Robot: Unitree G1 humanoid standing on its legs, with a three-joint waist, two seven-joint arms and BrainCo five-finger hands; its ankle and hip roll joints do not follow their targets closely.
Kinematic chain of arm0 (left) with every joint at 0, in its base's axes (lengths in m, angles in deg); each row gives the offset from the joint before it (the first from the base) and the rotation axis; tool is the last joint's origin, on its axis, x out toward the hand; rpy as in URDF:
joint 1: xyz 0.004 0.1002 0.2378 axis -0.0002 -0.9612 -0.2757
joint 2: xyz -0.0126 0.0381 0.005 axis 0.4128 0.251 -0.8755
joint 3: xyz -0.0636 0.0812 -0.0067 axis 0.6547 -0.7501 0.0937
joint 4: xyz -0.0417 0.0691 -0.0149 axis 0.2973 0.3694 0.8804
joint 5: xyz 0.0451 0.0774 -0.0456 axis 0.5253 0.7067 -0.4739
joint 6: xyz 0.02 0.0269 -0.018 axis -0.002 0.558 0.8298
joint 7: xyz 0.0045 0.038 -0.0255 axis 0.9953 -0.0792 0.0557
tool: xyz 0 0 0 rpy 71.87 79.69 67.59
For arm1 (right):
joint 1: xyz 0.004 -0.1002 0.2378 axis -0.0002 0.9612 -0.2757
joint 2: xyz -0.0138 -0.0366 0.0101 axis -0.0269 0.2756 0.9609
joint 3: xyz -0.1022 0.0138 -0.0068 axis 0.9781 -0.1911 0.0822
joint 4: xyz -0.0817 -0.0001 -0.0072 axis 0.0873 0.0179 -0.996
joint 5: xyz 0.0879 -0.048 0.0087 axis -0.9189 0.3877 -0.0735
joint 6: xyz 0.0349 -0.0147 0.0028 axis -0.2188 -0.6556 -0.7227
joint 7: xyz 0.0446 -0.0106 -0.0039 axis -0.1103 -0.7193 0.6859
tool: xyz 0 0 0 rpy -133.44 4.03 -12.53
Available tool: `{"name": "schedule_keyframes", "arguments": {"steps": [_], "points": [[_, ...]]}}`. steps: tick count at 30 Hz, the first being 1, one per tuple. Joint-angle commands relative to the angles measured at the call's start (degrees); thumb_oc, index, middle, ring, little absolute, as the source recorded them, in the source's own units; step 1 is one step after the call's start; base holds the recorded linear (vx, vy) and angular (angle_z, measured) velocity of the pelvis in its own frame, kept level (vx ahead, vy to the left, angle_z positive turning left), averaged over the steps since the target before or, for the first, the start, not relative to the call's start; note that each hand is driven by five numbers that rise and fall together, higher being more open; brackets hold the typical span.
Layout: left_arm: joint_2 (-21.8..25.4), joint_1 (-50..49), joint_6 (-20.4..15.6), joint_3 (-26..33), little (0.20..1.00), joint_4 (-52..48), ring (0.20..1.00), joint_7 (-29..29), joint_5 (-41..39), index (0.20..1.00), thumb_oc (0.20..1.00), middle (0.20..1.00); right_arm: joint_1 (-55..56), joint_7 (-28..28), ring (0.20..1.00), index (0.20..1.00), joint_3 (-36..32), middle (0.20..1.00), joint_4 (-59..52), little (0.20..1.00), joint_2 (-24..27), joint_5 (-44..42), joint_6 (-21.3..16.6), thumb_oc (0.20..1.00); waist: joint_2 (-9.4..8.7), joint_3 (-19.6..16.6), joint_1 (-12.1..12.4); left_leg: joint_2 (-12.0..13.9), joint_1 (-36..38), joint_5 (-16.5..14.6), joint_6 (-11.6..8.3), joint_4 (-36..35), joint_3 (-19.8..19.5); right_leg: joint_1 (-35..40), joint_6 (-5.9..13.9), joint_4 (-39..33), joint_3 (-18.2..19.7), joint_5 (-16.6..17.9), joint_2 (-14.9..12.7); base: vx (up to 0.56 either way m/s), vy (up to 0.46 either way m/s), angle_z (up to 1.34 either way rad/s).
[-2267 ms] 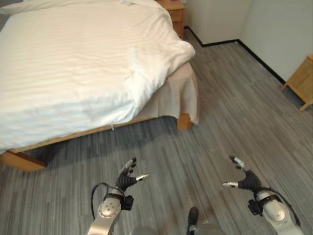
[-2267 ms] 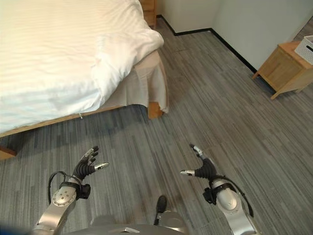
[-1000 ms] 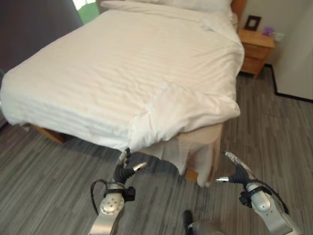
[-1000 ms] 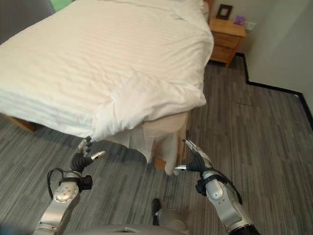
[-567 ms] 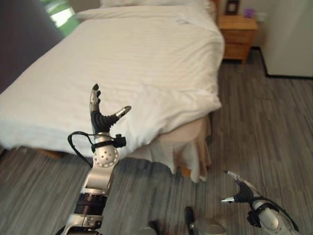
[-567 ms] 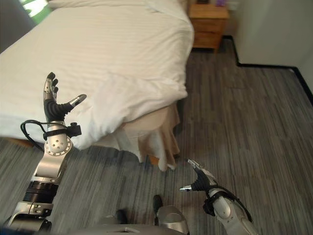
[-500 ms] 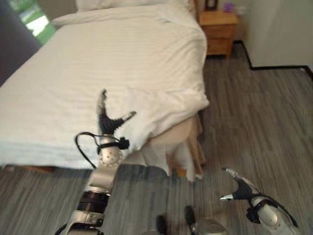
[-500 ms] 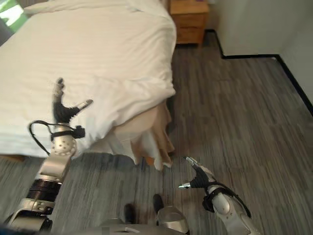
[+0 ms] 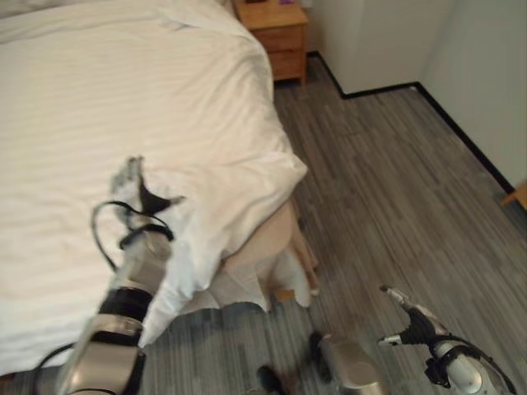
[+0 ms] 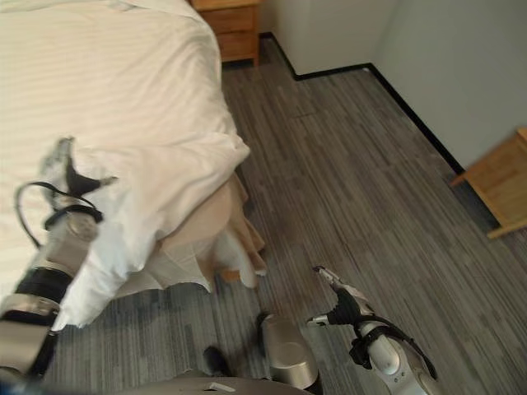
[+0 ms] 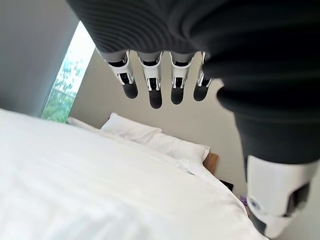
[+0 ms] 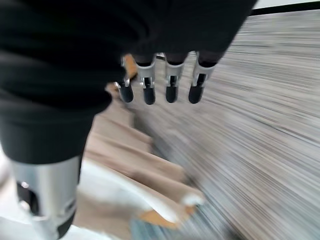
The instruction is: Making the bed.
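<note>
A white striped duvet (image 9: 123,90) covers the bed, and its near corner (image 9: 247,177) lies bunched and folded back. Below that corner the beige bed skirt (image 9: 262,247) and white sheet hang exposed. My left hand (image 9: 142,197) is raised over the duvet just left of the bunched corner, open, with its fingers (image 11: 151,82) straight and the thumb (image 11: 276,195) apart. My right hand (image 9: 410,327) hangs low above the floor to the right of the bed, open and holding nothing. White pillows (image 11: 150,140) lie at the head of the bed.
A wooden nightstand (image 9: 272,26) stands beside the head of the bed. Another wooden cabinet (image 10: 502,177) sits by the right wall. Grey plank floor (image 9: 395,189) stretches between the bed and the walls. A bright window (image 11: 67,75) is beyond the bed.
The camera has swung, so the bed now sits further left. My left hand has reached forward over the duvet near its bunched corner. The right hand stays low and open.
</note>
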Motion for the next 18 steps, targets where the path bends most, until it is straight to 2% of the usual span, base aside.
{"name": "schedule_keyframes", "arguments": {"steps": [1, 4, 5, 9, 11, 12, 13, 14, 16, 17, 18], "points": [[1.9, 1.7, 0.2, -2.0, 1.000, 5.0, 1.000, -0.2, 5.4, 1.000, 1.000, 1.000, 2.9, 0.2, 1.000, 1.000, 1.1, 1.000, -2.2, 1.000, -0.4, -1.4, -2.0, 1.000, -0.86, -5.2, -0.8, 2.1, 0.5, 1.9, -4.38, 0.6, 0.5, 6.3, 2.42, -5.0, 0.6, 3.6, 0.5, 0.14, -0.074, 0.44], [2.0, 4.4, 0.3, -4.7, 1.000, 10.5, 1.000, -0.8, 5.6, 1.000, 1.000, 1.000, 2.5, 0.0, 1.000, 1.000, 2.6, 1.000, -2.1, 1.000, 0.6, -1.6, -2.4, 1.000, -0.57, -5.6, -1.1, 2.1, -0.1, 2.1, -4.77, 0.6, 1.3, 7.3, 2.71, -8.9, 0.2, 5.9, 0.1, 0.06, -0.062, 0.23], [1.5, 6.6, 0.6, -7.5, 1.000, 17.6, 1.000, -2.9, 5.6, 1.000, 1.000, 1.000, 1.8, -0.5, 1.000, 1.000, 3.2, 1.000, -2.0, 1.000, 1.3, -2.5, -2.5, 1.000, 0.08, -5.7, -1.8, 2.2, -1.7, 2.6, -4.91, 0.6, 1.6, 6.9, 2.46, -10.3, 0.4, 6.8, 0.4, 0.02, -0.089, -0.06], [1.3, 11.3, 1.9, -12.5, 1.000, 30.6, 1.000, -5.7, 8.3, 1.000, 1.000, 1.000, -0.5, -0.5, 1.000, 1.000, 4.4, 1.000, -1.3, 1.000, 2.8, -3.7, -2.5, 1.000, 1.17, -5.5, -2.3, 3.5, -6.9, 4.4, -5.68, 0.6, 2.9, 2.5, 2.38, -10.9, 1.0, 7.7, 1.3, -0.03, -0.084, -0.15], [1.4, 11.5, 1.9, -12.7, 1.000, 31.9, 1.000, -6.5, 8.8, 1.000, 1.000, 1.000, -0.4, -0.5, 1.000, 1.000, 4.1, 1.000, -1.9, 1.000, 3.1, -4.0, -2.7, 1.000, 1.40, -5.6, -2.3, 3.8, -8.0, 4.7, -5.82, 0.6, 2.9, 1.5, 2.31, -10.9, 1.0, 7.8, 1.4, 0.05, -0.043, -0.21], [1.8, 11.4, 2.1, -13.3, 1.000, 33.3, 1.000, -6.9, 9.1, 1.000, 1.000, 1.000, -0.4, -0.6, 1.000, 1.000, 4.0, 1.000, -2.0, 1.000, 3.5, -4.4, -2.7, 1.000, 1.93, -5.7, -2.2, 3.8, -8.5, 3.5, -6.14, 0.6, 2.1, 1.2, 2.68, -10.9, 1.0, 6.5, 1.3, 0.00, -0.052, -0.10], [1.8, 11.4, 2.2, -13.2, 1.000, 33.4, 1.000, -6.9, 9.1, 1.000, 1.000, 1.000, -0.4, -0.6, 1.000, 1.000, 4.0, 1.000, -2.1, 1.000, 3.5, -4.4, -2.8, 1.000, 1.63, -5.5, -2.4, 4.0, -9.0, 5.0, -5.89, 0.6, 2.7, 0.6, 2.22, -10.9, 0.9, 7.8, 1.4, 0.04, -0.014, -0.04], [3.5, 11.6, 1.8, -13.9, 1.000, 35.1, 1.000, -7.7, 9.6, 1.000, 1.000, 1.000, -0.3, -0.7, 1.000, 1.000, 3.8, 1.000, -2.7, 1.000, 4.5, -5.1, -3.3, 1.000, 2.22, -5.3, -2.3, 4.2, -10.4, 4.0, -6.35, 0.6, 1.9, -0.8, 2.66, -10.9, 0.9, 6.8, 1.5, -0.04, -0.059, -0.01], [4.5, 11.2, 1.7, -14.5, 1.000, 35.9, 1.000, -8.4, 10.3, 1.000, 1.000, 1.000, -0.4, -0.7, 1.000, 1.000, 3.7, 1.000, -2.9, 1.000, 4.8, -5.4, -3.4, 1.000, 2.41, -5.2, -2.4, 4.3, -11.3, 4.1, -6.40, 0.6, 1.9, -1.5, 2.69, -10.9, 0.9, 6.8, 1.6, 0.00, -0.029, 0.03], [6.3, 9.6, 0.8, -14.0, 0.329, 37.9, 0.329, -10.5, 10.1, 0.329, 0.329, 0.329, -0.8, -0.9, 1.000, 1.000, 3.4, 1.000, -3.1, 1.000, 5.4, -5.8, -3.1, 1.000, 2.83, -5.0, -2.3, 4.7, -13.3, 4.7, -6.66, 0.6, 2.0, -3.2, 2.67, -10.9, 0.9, 6.9, 1.8, -0.04, -0.049, 0.03], [7.2, 8.6, 0.6, -13.1, 0.200, 38.5, 0.200, -11.1, 9.6, 0.200, 0.200, 0.200, -1.0, -0.9, 1.000, 1.000, 3.3, 1.000, -3.3, 1.000, 5.5, -5.6, -3.2, 1.000, 3.00, -5.0, -2.1, 4.8, -13.9, 4.8, -6.71, 0.6, 1.8, -3.6, 2.63, -10.9, 0.8, 6.9, 1.8, -0.12, -0.109, 0.03]]}}
